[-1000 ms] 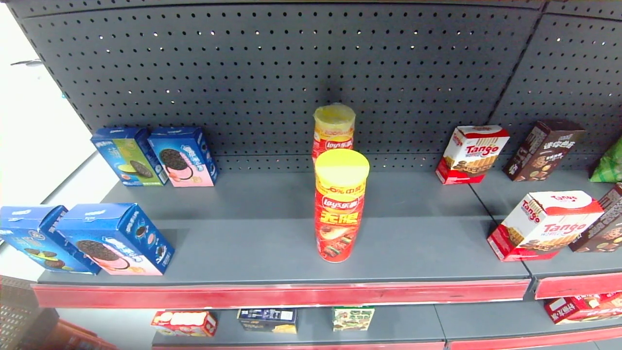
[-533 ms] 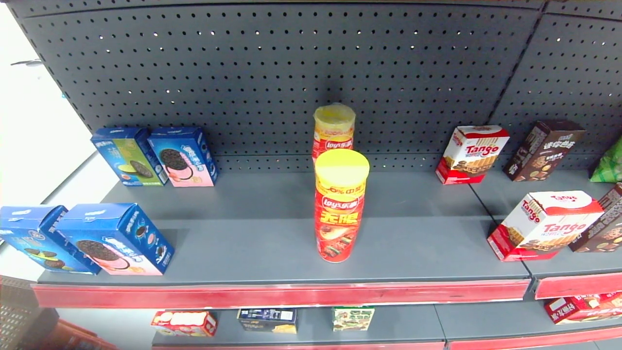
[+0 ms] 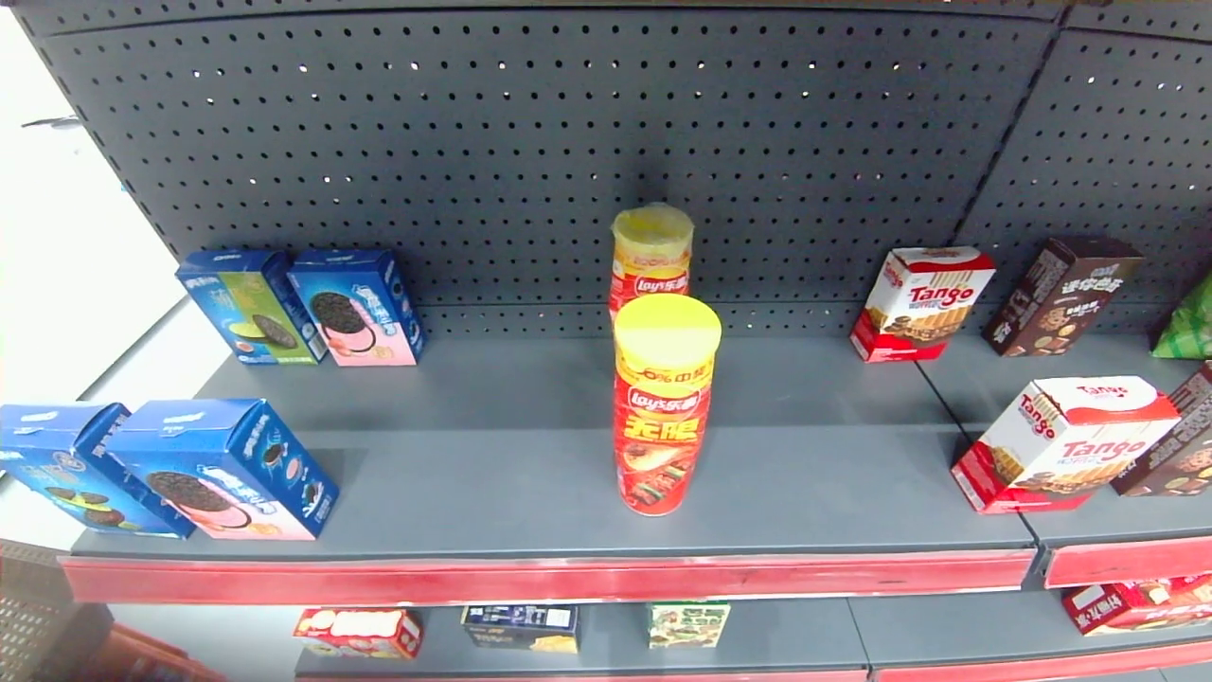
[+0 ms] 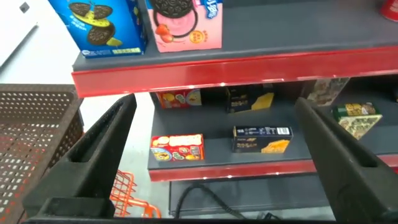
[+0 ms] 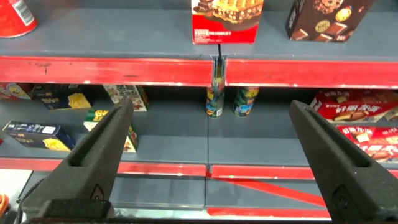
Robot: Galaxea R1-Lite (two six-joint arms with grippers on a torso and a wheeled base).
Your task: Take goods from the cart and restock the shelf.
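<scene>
**Red-edged shelf (image 3: 549, 575), partly stocked**

Left gripper (image 4: 214, 102) and right gripper (image 5: 209, 104) face the lower tiers, jaws spread wide and empty. Mesh cart (image 4: 31, 137) stands beside the left gripper. Front chip can (image 3: 665, 407), red-labelled and yellow-lidded, stands upright mid-shelf. Rear chip can (image 3: 651, 251) stands against the pegboard (image 3: 530, 142).

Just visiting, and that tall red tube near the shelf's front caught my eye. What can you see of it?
The front chip can is a tall cylinder with a flat yellow lid and a red wrapper picturing food. It stands upright on the grey shelf, midway along, nearer the front edge. A second chip can stands directly behind it; whether they touch is unclear.
</scene>
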